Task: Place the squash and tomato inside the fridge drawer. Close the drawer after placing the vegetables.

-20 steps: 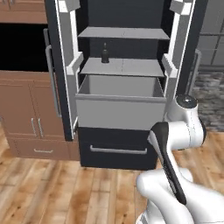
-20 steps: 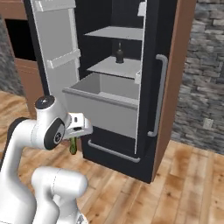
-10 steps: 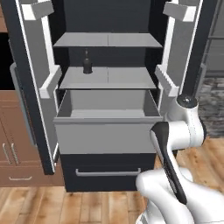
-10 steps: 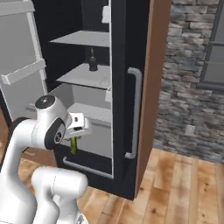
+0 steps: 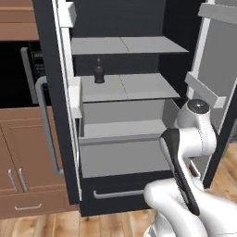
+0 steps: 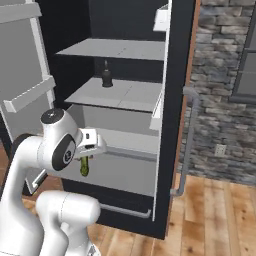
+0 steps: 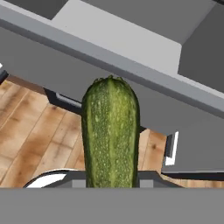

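My gripper (image 6: 86, 156) is shut on the squash (image 6: 84, 166), a dark green zucchini that hangs down from the hand beside my arm. In the hand view the squash (image 7: 109, 136) stands up between the fingers and points at the fridge drawer (image 7: 61, 65). This light grey drawer (image 5: 124, 159) is pulled out under the lower shelf, and its plain front (image 6: 125, 172) lies just beyond the squash, which sits below the rim. The tomato is out of view.
A dark bottle (image 5: 98, 71) stands on the lower shelf (image 6: 117, 95). Under the grey drawer is a black drawer with a silver bar handle (image 5: 118, 193). Both fridge doors (image 5: 52, 97) (image 5: 217, 74) stand open. Wooden cabinets (image 5: 18, 155) are left, a stone wall (image 6: 220, 95) right.
The whole picture has shifted and the fridge looms larger and more to the front: the base has driven closer. The squash stays in the shut gripper.
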Available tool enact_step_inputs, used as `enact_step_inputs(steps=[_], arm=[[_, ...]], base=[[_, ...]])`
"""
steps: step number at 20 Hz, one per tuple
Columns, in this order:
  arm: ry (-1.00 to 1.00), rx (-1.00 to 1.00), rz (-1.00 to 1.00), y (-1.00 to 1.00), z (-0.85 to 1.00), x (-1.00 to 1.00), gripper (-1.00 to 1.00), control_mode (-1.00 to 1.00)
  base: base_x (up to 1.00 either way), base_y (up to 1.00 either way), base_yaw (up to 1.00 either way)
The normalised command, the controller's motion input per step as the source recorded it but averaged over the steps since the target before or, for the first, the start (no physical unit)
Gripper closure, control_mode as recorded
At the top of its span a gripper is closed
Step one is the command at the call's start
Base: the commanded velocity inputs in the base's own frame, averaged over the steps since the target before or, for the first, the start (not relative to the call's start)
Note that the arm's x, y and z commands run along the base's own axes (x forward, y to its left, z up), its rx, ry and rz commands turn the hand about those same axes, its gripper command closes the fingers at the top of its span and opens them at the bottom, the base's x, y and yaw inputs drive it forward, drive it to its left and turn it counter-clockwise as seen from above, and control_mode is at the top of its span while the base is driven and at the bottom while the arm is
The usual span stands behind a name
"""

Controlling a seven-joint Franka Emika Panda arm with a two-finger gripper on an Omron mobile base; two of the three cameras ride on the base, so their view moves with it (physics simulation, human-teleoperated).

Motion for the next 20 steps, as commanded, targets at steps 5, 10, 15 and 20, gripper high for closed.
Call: enact_step_inputs(steps=[5, 10, 15, 20], arm=[[0.0, 0.0, 0.0, 0.0, 0.0, 0.0, 1.0, 1.0], [0.0, 0.0, 0.0, 0.0, 0.0, 0.0, 1.0, 1.0], [0.0, 0.0, 0.0, 0.0, 0.0, 0.0, 1.0, 1.0], [0.0, 0.0, 0.0, 0.0, 0.0, 0.0, 1.0, 1.0]], base=[[0.38, 0.08, -0.15], [0.57, -0.14, -0.03], [0.52, -0.11, 0.0], [0.51, -0.46, 0.0]])
